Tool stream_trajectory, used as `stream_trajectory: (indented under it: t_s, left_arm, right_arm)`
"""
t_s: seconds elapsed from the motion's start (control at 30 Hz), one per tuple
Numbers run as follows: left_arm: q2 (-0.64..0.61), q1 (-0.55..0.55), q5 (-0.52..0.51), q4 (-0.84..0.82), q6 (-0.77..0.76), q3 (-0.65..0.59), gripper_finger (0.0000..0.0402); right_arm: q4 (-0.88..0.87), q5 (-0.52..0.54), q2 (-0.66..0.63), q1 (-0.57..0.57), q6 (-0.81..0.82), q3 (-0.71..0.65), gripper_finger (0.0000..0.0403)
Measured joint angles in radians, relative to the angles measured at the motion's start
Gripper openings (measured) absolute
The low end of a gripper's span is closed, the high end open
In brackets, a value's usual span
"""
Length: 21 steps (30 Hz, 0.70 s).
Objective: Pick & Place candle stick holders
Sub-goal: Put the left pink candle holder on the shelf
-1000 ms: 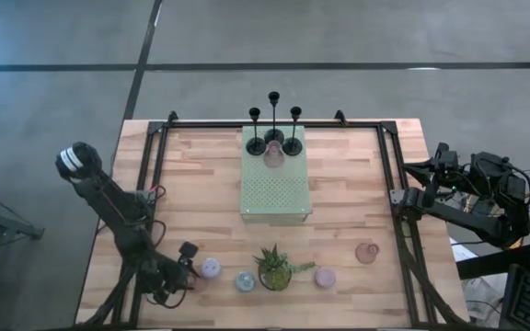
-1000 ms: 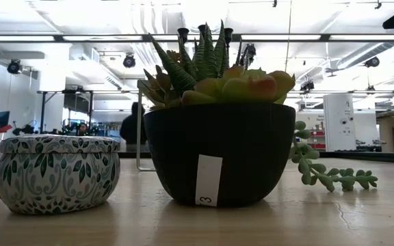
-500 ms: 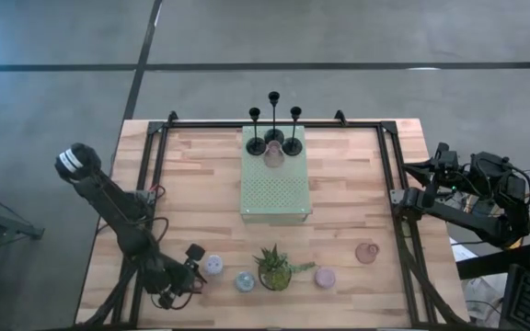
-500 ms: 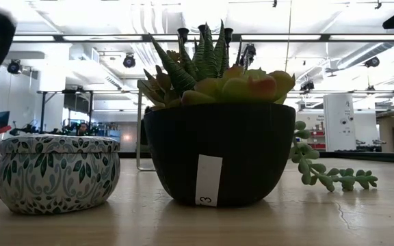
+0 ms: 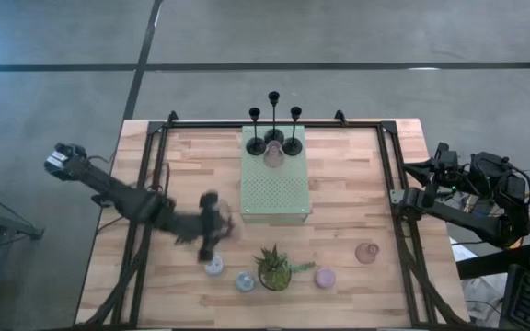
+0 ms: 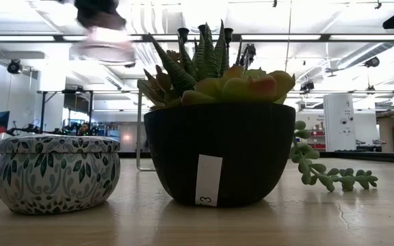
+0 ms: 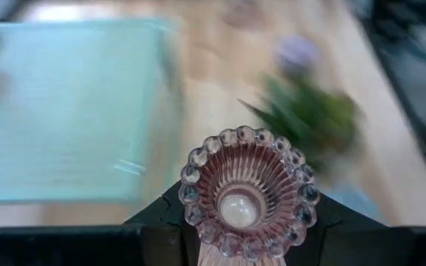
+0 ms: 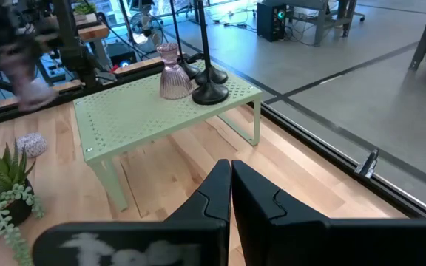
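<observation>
The left gripper point(image 5: 212, 221) is clamped on a pink glass holder point(image 7: 246, 193), carried tilted with its beaded rim facing up between the fingers, so its long axis leans well off vertical. The landmark is the pale green shelf point(image 5: 275, 187): the gripper hangs in the air just off the shelf's near left corner, with the potted plant point(image 5: 275, 268) beyond it toward the table's front edge. A second pink holder point(image 5: 273, 154) and three black sticks point(image 5: 273, 119) already stand at the shelf's far end, so the free shelf surface lies ahead and to the right of the held piece. The right gripper point(image 8: 229, 193), fingers pressed together, waits well off the shelf's right side, and is much the farther arm
</observation>
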Motion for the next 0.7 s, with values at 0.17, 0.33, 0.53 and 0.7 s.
stream_trajectory:
  t_s: [0.17, 0.33, 0.53, 0.7]
  left_arm:
    - [0.012, 0.283, 0.002, 0.119, -0.019, 0.058, 0.0133]
    - [0.057, 0.499, 0.015, 0.174, -0.076, 0.093, 0.0133]
    - [0.103, 0.567, 0.038, 0.223, -0.072, 0.121, 0.0133]
    - [0.156, 0.567, 0.063, 0.214, -0.062, 0.136, 0.0133]
  right_arm:
    - [0.0, 0.0, 0.0, 0.0, 0.0, 0.0, 0.0008]
    - [0.0, 0.0, 0.0, 0.0, 0.0, 0.0, 0.0008]
    - [0.0, 0.0, 0.0, 0.0, 0.0, 0.0, 0.0008]
    - [0.0, 0.0, 0.0, 0.0, 0.0, 0.0, 0.0008]
